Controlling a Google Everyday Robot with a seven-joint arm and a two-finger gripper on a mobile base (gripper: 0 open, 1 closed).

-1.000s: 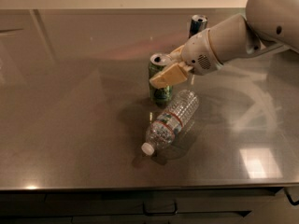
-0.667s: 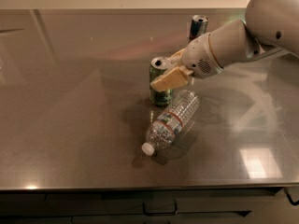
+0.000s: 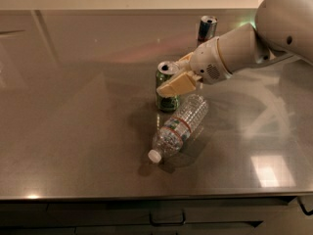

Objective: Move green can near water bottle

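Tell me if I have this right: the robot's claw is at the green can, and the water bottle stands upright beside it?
Not quite. The camera view shows the water bottle lying on its side, not upright. The rest holds: the gripper is at the green can, with the bottle beside it.

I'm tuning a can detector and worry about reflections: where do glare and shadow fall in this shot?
Camera view: a bright glare patch lies on the brushed steel table at the picture's lower right, away from all objects; the gripper, at the short green aluminium can, and its arm cast a soft shadow beside the clear ribbed plastic water bottle; the can's silver top catches light.
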